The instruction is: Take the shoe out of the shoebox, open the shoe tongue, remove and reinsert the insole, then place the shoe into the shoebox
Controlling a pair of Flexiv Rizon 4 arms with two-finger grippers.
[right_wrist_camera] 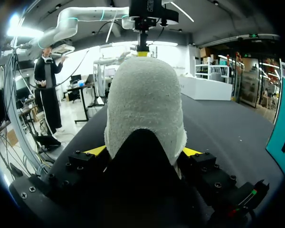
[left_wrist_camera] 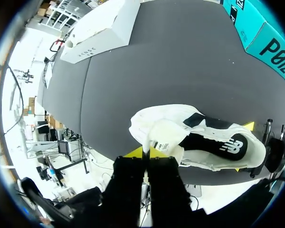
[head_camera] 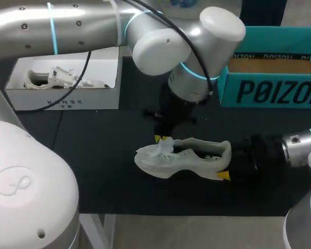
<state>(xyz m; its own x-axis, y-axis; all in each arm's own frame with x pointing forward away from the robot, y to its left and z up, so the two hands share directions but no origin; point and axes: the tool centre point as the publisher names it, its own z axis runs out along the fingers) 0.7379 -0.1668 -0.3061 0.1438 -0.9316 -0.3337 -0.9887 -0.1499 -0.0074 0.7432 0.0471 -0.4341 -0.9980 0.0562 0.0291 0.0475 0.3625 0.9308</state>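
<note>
Shoe (head_camera: 184, 157) is lying across the table (head_camera: 93, 155), heel (right_wrist_camera: 142, 95) pointing toward the right gripper (right_wrist_camera: 143, 151), which is clamping it from two sides, while the left gripper (left_wrist_camera: 146, 152) is pinching the tongue (left_wrist_camera: 160, 132) from above, jaws nearly closed.

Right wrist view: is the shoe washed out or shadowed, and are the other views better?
Right wrist view: shoe evenly lit, ceiling lights glare behind it. Left wrist view: room beyond the table blown out white, shoe readable. Head view: left arm hides some table; shoe clear.
</note>
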